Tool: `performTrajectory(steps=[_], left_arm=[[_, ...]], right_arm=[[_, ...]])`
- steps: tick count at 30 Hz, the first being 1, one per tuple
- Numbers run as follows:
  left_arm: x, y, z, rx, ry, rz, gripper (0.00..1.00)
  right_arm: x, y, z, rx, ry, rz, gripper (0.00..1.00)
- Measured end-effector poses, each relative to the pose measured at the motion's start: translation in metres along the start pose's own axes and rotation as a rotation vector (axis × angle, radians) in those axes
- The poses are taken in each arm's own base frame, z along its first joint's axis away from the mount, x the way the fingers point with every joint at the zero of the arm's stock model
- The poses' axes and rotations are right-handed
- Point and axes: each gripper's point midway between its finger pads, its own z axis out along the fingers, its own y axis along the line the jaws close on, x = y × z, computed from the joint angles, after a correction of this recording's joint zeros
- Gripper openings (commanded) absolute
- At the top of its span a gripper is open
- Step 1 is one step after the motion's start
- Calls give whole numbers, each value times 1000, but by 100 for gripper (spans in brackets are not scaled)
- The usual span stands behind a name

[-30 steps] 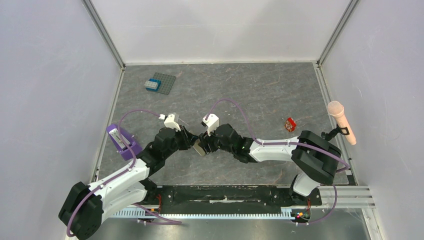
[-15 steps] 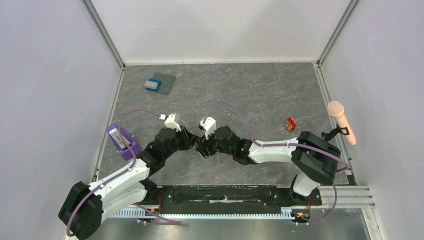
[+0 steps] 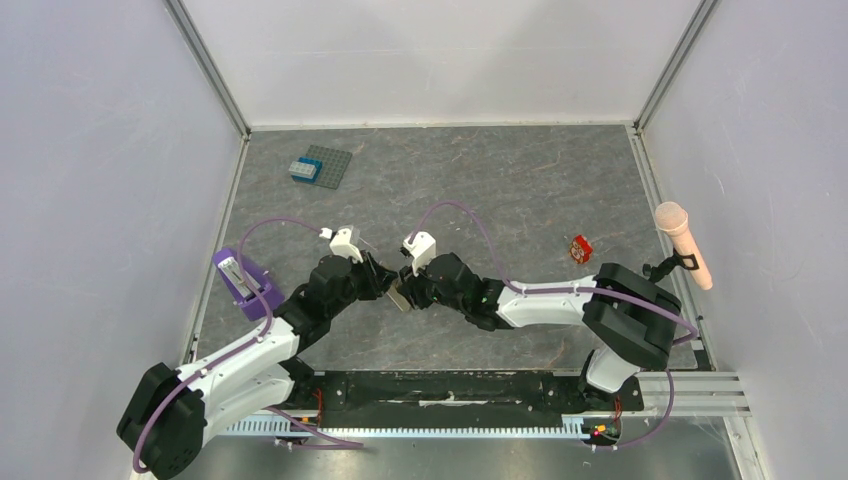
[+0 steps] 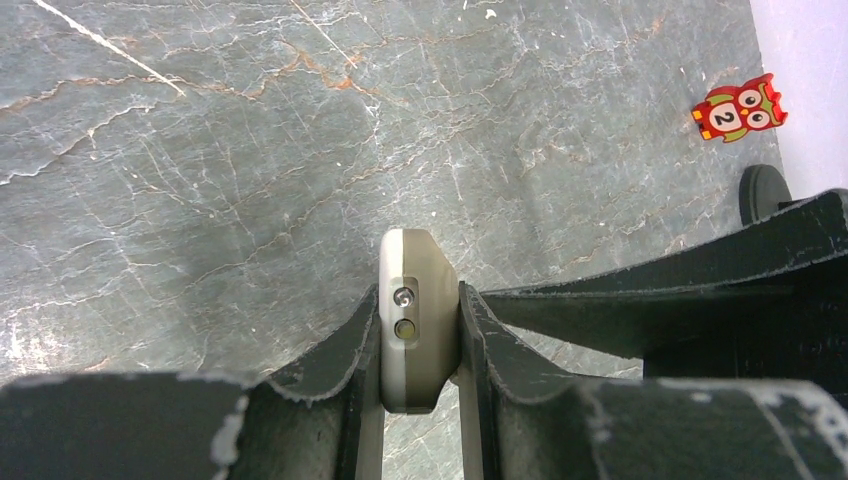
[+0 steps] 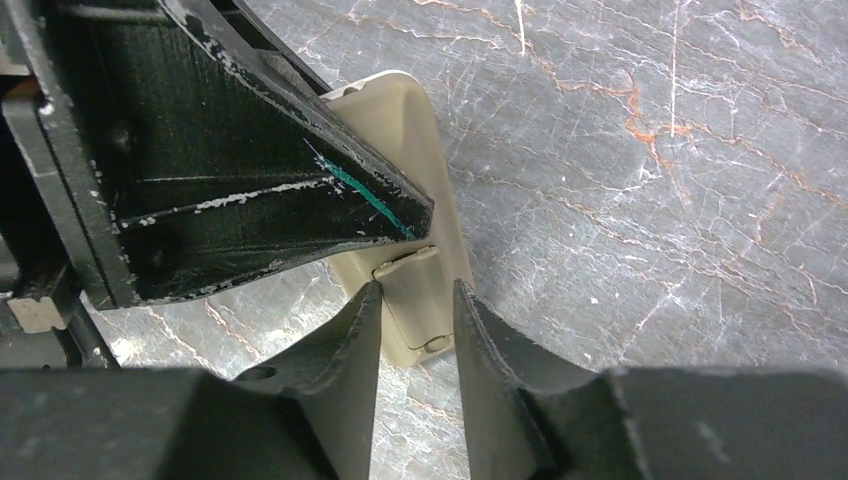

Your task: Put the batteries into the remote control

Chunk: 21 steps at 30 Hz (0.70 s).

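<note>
Grey marbled counter [image 5: 650, 200], white-walled enclosure. The left fingers [image 4: 345, 350] are clamped on the front and back faces of the remote control [image 4: 418, 265], holding it edge-on between the two arms near the middle of the scene. The right fingers [image 5: 345, 360] straddle its free end around a small hatch-like panel; whether they are pinching it or only flanking it cannot be told. No batteries are visible. The step looks like opening the back cover. For that, the right fingers should seat squarely on the panel and draw along the handset's length against a firm left hold, or the remote may twist loose. A red owl tile [image 4: 738, 108] lies to the right and a blue brick [image 3: 305, 169] at far left.
</note>
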Motion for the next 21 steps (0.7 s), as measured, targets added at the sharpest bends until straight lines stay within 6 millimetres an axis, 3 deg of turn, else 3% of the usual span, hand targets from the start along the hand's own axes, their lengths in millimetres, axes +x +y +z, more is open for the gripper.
performTrajectory(steps=[5,10,13,16,21], left_arm=[[-1,1,0,-5,-7,4,2],[0,0,0,-2,-3,7,2],[0,0,0,-2,-3,8,2],[0,0,0,-2,-3,10,2],[-1,1,-1,-6,-4,10,2]], right_arm=[[-2,0,-1,34,-12,31,20],[-9,-40,-11,236,-53,56,19],[-18,-54,-22,298,-88,72,23],[-25,-53,-27,298,-103,77,29],[-9,-55,-30,296,-34,72,46]])
